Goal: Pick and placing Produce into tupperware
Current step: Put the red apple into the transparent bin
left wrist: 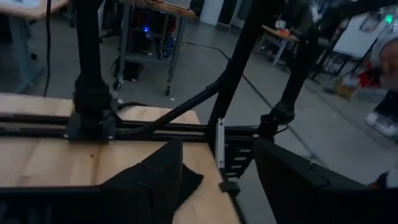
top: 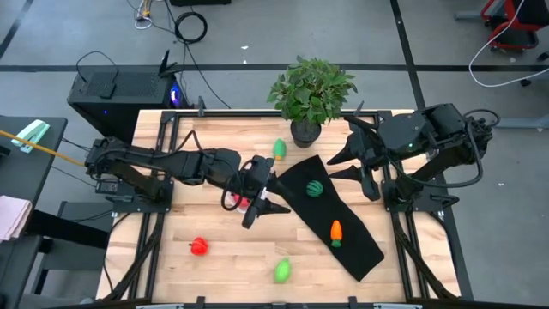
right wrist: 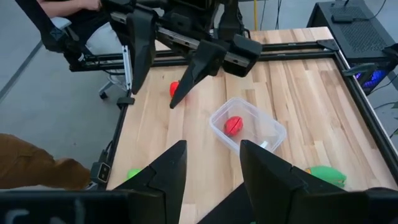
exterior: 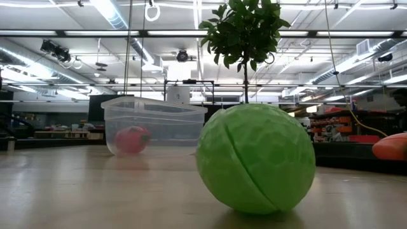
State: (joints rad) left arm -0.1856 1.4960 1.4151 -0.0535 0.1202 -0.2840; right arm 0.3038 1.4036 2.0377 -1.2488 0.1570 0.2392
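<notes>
The left gripper (top: 260, 209) is seen with its fingers (right wrist: 189, 78) spread apart and nothing between them, raised above the wooden table (top: 223, 257) just over the clear tupperware (right wrist: 247, 132). One red toy (right wrist: 234, 125) already lies inside that container, near the table's middle. A second red piece (top: 199, 246) rests on bare wood nearer the front edge, with a light green piece (top: 282, 271) further along the same edge; in the low view this green ball (exterior: 255, 158) fills the foreground. Another light green piece (top: 279, 148) lies near the potted plant (top: 310, 93). On the long black mat (top: 343, 225) the dark green round piece (top: 315, 188) and the orange carrot (top: 336, 232) are seen apart. The right gripper (right wrist: 211, 168) is held back at the table's right side, its fingers apart and empty.
</notes>
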